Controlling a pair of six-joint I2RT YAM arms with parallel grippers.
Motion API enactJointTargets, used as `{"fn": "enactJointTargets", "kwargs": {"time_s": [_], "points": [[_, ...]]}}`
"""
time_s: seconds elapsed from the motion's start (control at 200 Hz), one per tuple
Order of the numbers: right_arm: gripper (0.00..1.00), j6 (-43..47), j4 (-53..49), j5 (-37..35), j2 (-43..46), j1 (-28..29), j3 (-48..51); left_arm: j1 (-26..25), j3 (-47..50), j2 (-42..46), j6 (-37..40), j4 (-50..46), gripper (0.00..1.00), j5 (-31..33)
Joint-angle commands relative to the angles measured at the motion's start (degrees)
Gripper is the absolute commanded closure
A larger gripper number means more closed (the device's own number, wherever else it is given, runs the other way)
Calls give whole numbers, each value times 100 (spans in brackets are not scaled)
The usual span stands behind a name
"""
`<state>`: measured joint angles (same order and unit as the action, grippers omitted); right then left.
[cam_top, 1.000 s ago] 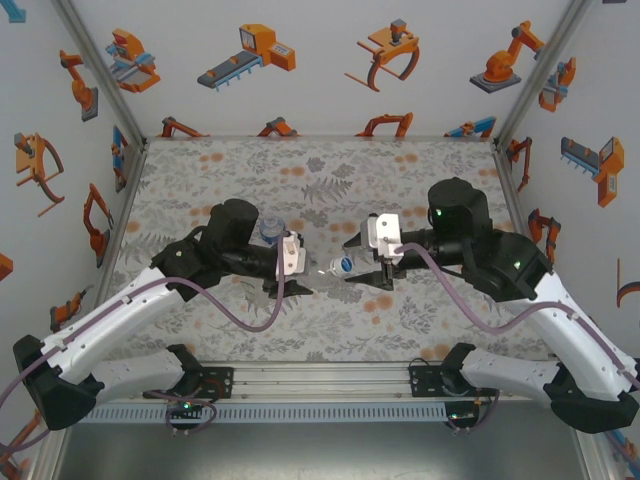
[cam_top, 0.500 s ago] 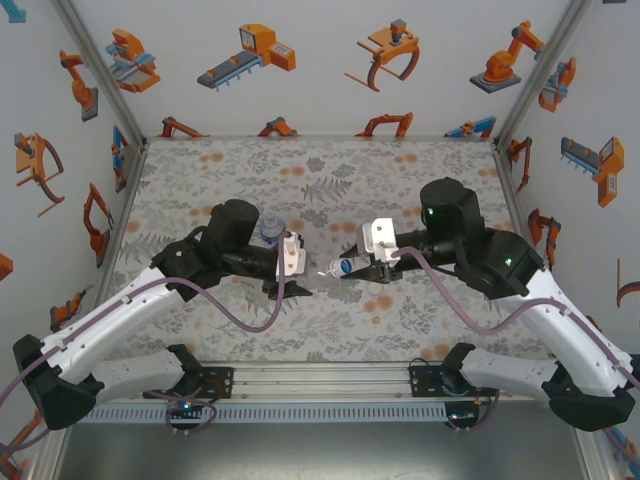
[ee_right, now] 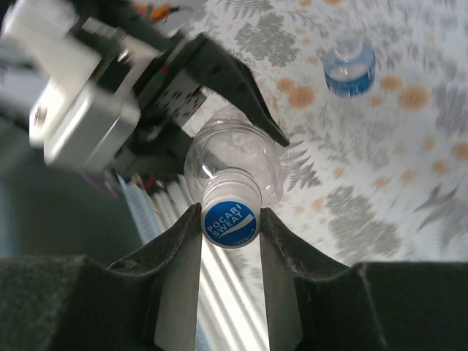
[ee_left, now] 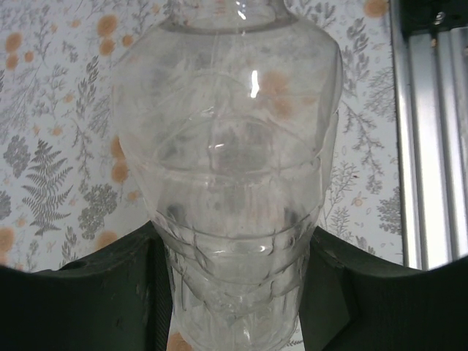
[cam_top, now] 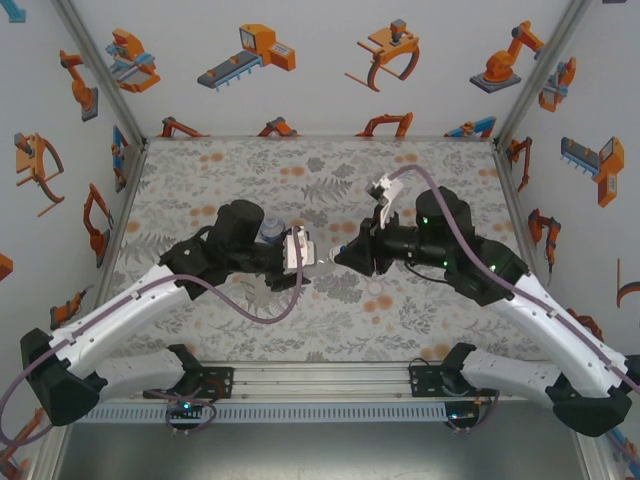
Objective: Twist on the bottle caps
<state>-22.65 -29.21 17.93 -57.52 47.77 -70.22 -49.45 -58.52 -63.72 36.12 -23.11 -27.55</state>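
Lightness is to be expected of the clear bottle [ee_left: 227,161], which looks empty and thin-walled. Its sides are likely to buckle if squeezed hard, and the smooth plastic may slip or turn in a grip once a twist is applied. It is probably best taken low on the ribbed body, where the wall should be stiffer, and that is where it is gripped. The left hand [ee_left: 234,234] is clenched on the lower body, one finger on each side, with the shoulder and neck pointing away from the wrist. The cap [ee_right: 230,225] is small and rigid, white-rimmed with a blue printed top, and is best taken across its rim. It is pinched in just that way between the closed fingers of the right hand [ee_right: 229,210]. In the right wrist view the cap is seen at the neck of the clear bottle, with the bottle's shoulder directly behind it; whether the thread has engaged cannot be told. From above, the two hands are seen meeting nose to nose over the middle of the table [cam_top: 200,170], and the bottle is judged to be held tilted between them, its cap end higher. A blue-labelled bottle [ee_right: 349,64] stands on the table just beside the left arm, apart from both hands.
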Motion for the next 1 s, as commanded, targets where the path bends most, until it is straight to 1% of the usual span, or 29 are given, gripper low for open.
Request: {"fn": "enactJointTargets", "kwargs": {"time_s": [0.0, 0.06, 0.12, 0.175, 0.255, 0.37, 0.431, 0.541, 0.621, 0.671, 0.906, 0.936, 0.996], "points": [[100, -3121, -312, -1201, -309, 26, 22, -69, -171, -121, 0, 704, 100, -84], [100, -3861, -636, -1576, -315, 14, -36, -67, -184, -162, 17, 710, 100, -100], [100, -4234, -450, -1624, -264, -7, 85, -68, -198, -186, 43, 704, 100, -132], [100, -4341, -311, -1611, -247, -6, 159, -65, -212, -193, 62, 705, 100, -145], [100, -4201, -293, -1562, -302, -8, 136, -65, -221, -184, 87, 666, 100, -167], [68, -3684, -282, -1566, -278, -13, 22, -71, -261, -163, 97, 567, 100, -262], [57, -3099, -247, -1528, -239, -14, -96, -65, -264, -152, 95, 523, 100, -311], [44, -1801, -80, -1351, -65, -21, -247, -65, -246, -124, 64, 502, 100, -356], [43, -630, -33, -995, 60, -31, -373, -65, -236, -113, 45, 504, 100, -408], [40, 8, -78, -817, 136, -40, -442, -65, -245, -101, 49, 479, 100, -463], [39, 2936, -258, 63, 439, -44, -599, -65, -343, -89, 108, 257, 100, -685], [39, 3294, -349, 261, 436, -44, -651, -65, -340, -68, 93, 242, 100, -705], [40, 4212, -651, 938, 433, -46, -750, -67, -327, -30, 87, 207, 100, -783]]}}
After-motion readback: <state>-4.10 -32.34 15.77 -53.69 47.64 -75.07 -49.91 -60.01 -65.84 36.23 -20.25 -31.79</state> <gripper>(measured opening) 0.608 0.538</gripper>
